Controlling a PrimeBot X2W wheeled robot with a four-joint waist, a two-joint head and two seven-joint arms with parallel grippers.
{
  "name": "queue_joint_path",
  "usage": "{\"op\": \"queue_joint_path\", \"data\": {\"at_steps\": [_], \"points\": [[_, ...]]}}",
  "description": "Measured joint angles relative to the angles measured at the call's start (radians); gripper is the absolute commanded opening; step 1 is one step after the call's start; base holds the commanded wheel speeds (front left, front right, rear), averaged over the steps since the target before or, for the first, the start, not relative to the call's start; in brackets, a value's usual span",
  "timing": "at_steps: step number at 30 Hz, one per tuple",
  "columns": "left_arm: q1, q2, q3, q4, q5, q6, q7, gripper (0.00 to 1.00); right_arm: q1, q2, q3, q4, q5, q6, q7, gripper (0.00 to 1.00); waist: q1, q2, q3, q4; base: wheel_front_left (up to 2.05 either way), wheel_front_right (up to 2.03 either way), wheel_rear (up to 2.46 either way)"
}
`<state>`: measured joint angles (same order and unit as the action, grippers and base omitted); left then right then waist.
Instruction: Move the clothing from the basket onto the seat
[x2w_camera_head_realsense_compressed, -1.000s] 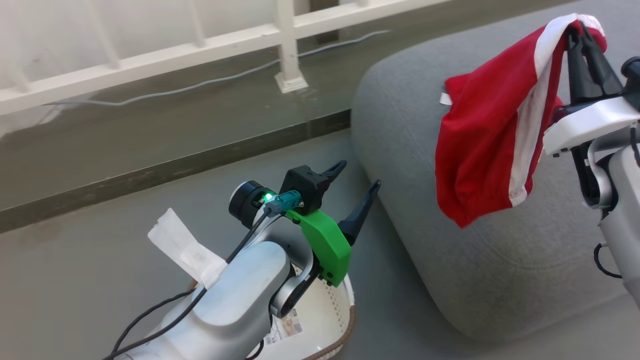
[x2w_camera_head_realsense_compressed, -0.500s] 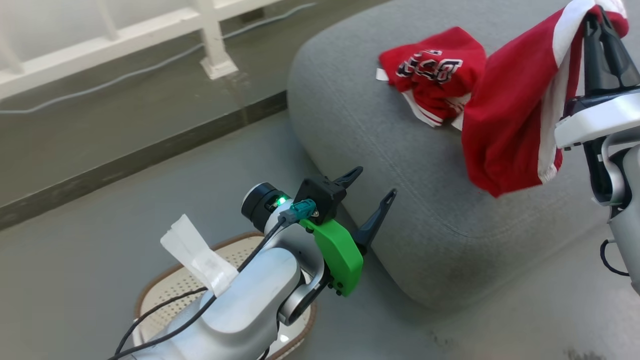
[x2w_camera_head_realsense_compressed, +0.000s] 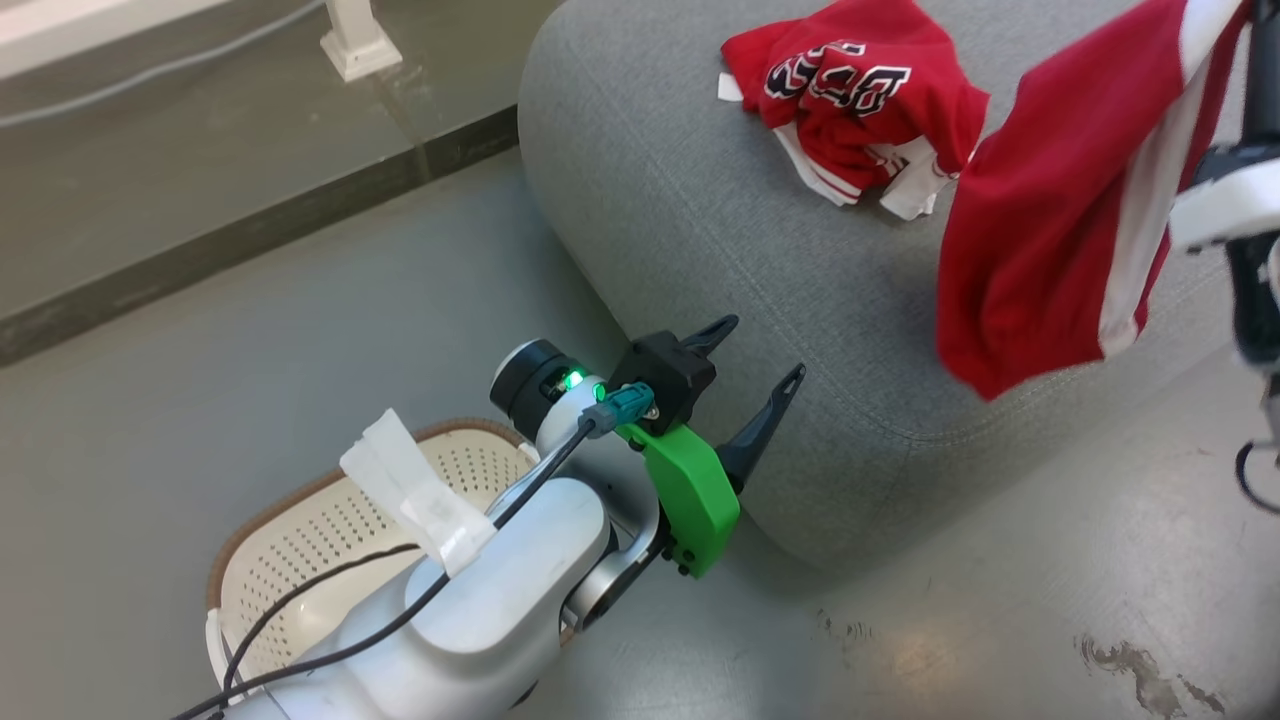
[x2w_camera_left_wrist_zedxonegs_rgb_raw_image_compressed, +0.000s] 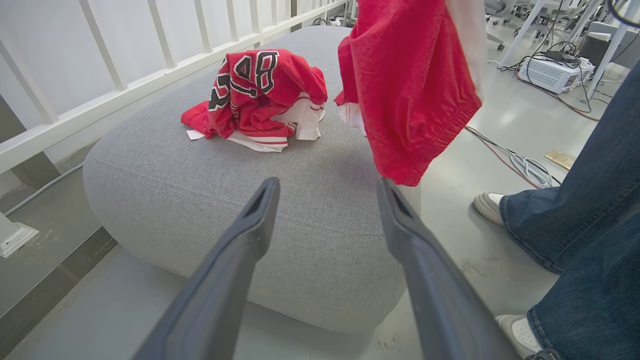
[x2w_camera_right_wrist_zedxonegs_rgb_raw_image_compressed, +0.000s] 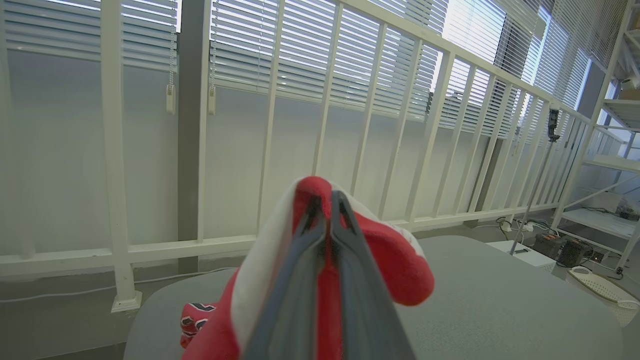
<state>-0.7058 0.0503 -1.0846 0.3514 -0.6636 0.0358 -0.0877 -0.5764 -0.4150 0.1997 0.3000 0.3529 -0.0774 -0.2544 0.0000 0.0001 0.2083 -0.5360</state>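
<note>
Right pincer (x2w_camera_right_wrist_zedxonegs_rgb_raw_image_compressed: 325, 200): both fingers pressed together on a fold of the striped garment (x2w_camera_head_realsense_compressed: 1040, 230), red cloth with a broad white band. The cloth bunches over the fingertips in the right wrist view. The rest hangs free in the air over the near right part of the seat (x2w_camera_head_realsense_compressed: 700, 240), its lowest hem above the cushion's front edge; whether it touches the cushion I cannot tell. Lettered garment (x2w_camera_head_realsense_compressed: 850, 100): red, with black-and-white characters and white striped trim, lying crumpled on top of the seat toward its far side, just beside the hanging piece in the head view. Seat: large grey upholstered cushion with rounded corners, a stitched seam running around its side, standing on the grey floor (x2w_camera_head_realsense_compressed: 200, 380). Left pincer (x2w_camera_head_realsense_compressed: 763, 347): fingers spread wide with nothing between them, held in the air just off the seat's near corner and pointing toward it. Basket (x2w_camera_head_realsense_compressed: 310, 520): white perforated plastic with a brown rim, on the floor to the left of the seat, at the lower left of the head view, partly hidden behind the left forearm. A white railing (x2w_camera_right_wrist_zedxonegs_rgb_raw_image_compressed: 270, 125) runs behind the seat. A person's leg (x2w_camera_left_wrist_zedxonegs_rgb_raw_image_compressed: 590, 200) in blue jeans, with white shoes, stands on the floor beside the seat in the left wrist view.
</note>
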Motion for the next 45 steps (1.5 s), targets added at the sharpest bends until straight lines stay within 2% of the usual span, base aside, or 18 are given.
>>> {"op": "queue_joint_path", "data": {"at_steps": [7, 14, 18, 24, 32, 37, 45], "points": [[-0.044, 0.001, 0.002, -0.014, 0.017, 0.01, 0.022, 1.0, -0.2, -0.049, -0.031, 0.022, 0.0, 0.016, 0.026, 0.0, 0.0, 0.0, 0.056, 0.027, 0.0, 0.0, 0.0], [-0.087, 0.004, -0.006, -0.044, 0.049, 0.01, 0.04, 1.0, -0.394, -0.123, -0.099, 0.069, 0.0, 0.012, 0.08, 0.0, 0.0001, 0.0, 0.115, 0.074, 0.0, 0.0, 0.0], [-0.105, 0.004, -0.02, -0.059, 0.061, 0.008, 0.046, 1.0, -0.468, -0.167, -0.124, 0.119, -0.002, -0.001, 0.105, 0.0, 0.0001, 0.0, 0.142, 0.116, 0.0, 0.0, 0.0], [-0.119, 0.004, -0.038, -0.076, 0.069, -0.002, 0.052, 1.0, -0.522, -0.199, -0.142, 0.202, -0.019, -0.021, 0.131, 0.0, 0.0001, 0.0, 0.172, 0.193, 0.0, 0.0, 0.0], [-0.134, 0.004, -0.046, -0.099, 0.072, -0.009, 0.052, 1.0, -0.636, -0.249, -0.122, 0.222, -0.077, -0.021, 0.133, 0.0, 0.0001, 0.0, 0.202, 0.292, 0.0, 0.0, 0.0], [-0.136, 0.004, -0.041, -0.11, 0.073, -0.007, 0.053, 1.0, -0.65, -0.239, -0.12, 0.281, -0.078, -0.021, 0.134, 0.0, 0.0002, -0.0001, 0.227, 0.32, 0.0, 0.0, 0.0], [-0.172, 0.004, -0.049, -0.142, 0.087, 0.0, 0.083, 1.0, -0.59, -0.198, -0.124, 0.394, -0.062, -0.026, 0.133, 0.0, 0.0001, 0.0, 0.277, 0.319, 0.0, 0.0, 0.0]]}}
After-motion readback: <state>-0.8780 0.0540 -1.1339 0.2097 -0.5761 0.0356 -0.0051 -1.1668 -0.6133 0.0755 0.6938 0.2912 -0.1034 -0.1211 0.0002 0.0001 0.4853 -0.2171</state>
